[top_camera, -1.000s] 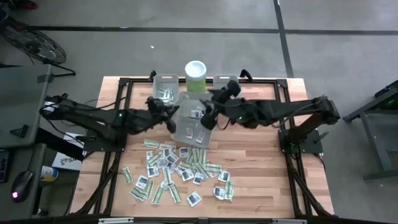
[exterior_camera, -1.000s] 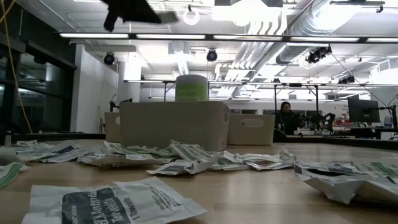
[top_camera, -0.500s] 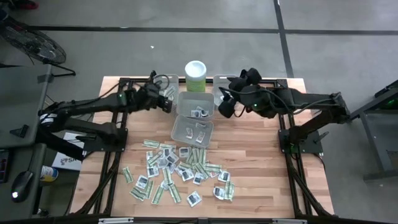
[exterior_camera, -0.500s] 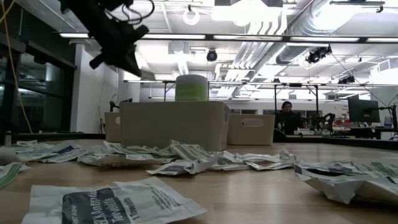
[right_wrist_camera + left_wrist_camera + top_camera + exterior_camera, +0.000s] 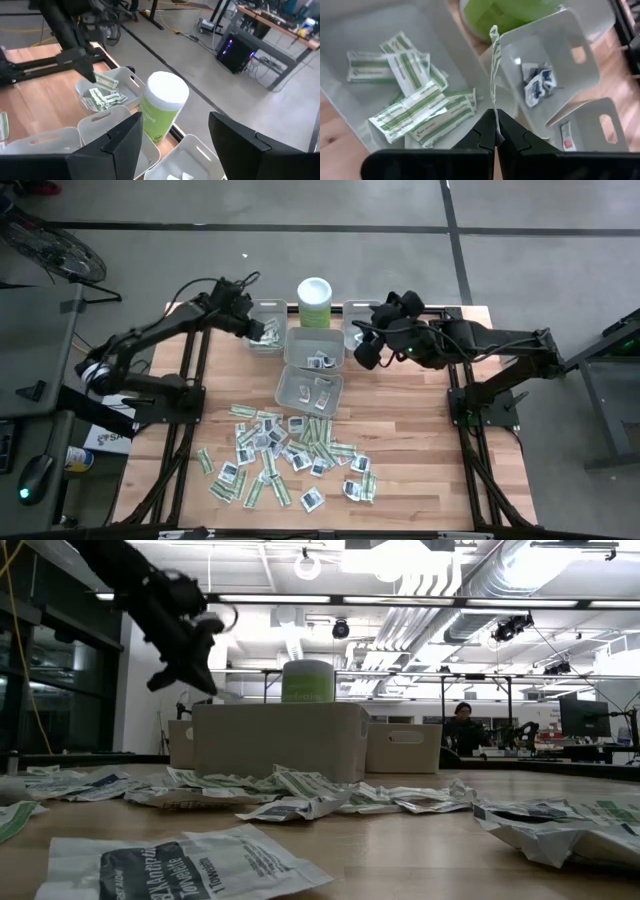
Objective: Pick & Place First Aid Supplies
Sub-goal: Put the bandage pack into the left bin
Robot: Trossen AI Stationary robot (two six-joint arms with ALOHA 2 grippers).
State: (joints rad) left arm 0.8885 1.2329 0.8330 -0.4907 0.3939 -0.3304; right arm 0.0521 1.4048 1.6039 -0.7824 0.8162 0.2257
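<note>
Green-white strip (image 5: 494, 70) pinched in left gripper (image 5: 495, 131) jaws, right gripper (image 5: 172, 145) jaws spread.

My left gripper (image 5: 252, 323) hangs over the far-left bin (image 5: 265, 326), pinching a strip (image 5: 494, 70) above the strips in it. The canister (image 5: 315, 302) stands right of that bin. My right gripper (image 5: 362, 350) hovers right of the middle bin (image 5: 316, 346). Loose packets (image 5: 290, 455) lie nearer.

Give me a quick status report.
Left tool shut on a green strip, over the strip bin. Right tool open, empty, by the canister. Nothing in the way.
</note>
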